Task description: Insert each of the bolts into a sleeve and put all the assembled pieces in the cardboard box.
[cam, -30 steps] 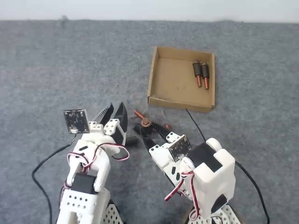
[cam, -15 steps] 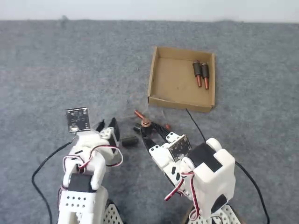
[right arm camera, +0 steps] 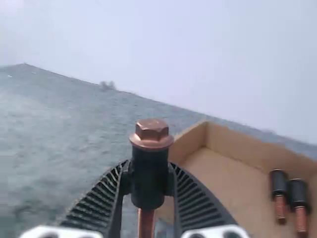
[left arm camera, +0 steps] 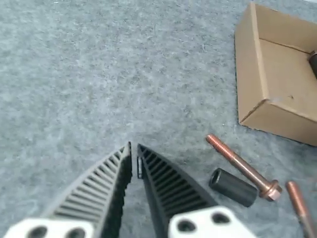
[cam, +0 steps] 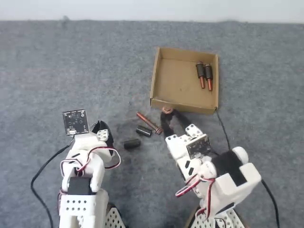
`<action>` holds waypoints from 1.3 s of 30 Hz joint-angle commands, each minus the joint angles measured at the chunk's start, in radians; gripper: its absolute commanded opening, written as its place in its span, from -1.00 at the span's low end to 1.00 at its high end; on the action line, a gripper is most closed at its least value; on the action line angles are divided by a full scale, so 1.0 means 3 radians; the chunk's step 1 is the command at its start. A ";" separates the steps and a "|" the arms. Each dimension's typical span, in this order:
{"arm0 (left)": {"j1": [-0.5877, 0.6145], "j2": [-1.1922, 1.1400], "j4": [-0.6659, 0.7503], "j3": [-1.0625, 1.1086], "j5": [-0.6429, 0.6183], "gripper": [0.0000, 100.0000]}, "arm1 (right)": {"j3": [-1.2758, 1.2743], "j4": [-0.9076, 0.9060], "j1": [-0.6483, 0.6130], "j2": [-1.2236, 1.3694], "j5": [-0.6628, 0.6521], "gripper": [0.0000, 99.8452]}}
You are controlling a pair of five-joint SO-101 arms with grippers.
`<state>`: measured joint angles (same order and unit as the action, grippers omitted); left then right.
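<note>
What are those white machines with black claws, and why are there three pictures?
They are two small white robot arms, standing side by side on a grey carpet. Each ends in a black toothed gripper that pinches like a claw. One picture looks down from a camera above. The other two come from little cameras on the arms' wrists, so you look along each claw. The right gripper pinches a copper bolt pushed into a black tube-shaped sleeve. The left gripper is closed on nothing. On the carpet lie two loose copper bolts and two loose black sleeves. The brown cardboard box already holds two finished pieces.
</note>
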<state>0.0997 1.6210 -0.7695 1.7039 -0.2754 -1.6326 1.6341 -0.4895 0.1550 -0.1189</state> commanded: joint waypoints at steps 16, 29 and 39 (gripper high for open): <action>0.0302 0.0046 0.0000 -0.0038 0.0031 -0.98 | 0.1258 -0.1051 0.1082 -0.0238 -0.0368 -0.99; 0.0302 0.0046 0.0005 -0.0038 0.0036 -0.98 | 0.2041 -0.2539 0.1573 -0.0238 -0.0363 -0.99; 0.0302 0.0046 0.0005 -0.0038 0.0036 -0.98 | 0.2874 -0.4258 0.1603 -0.0238 -0.0358 -0.99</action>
<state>0.1841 1.6210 -0.7695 1.7039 -0.2739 -0.8976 0.5017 -0.0353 0.1519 -0.2140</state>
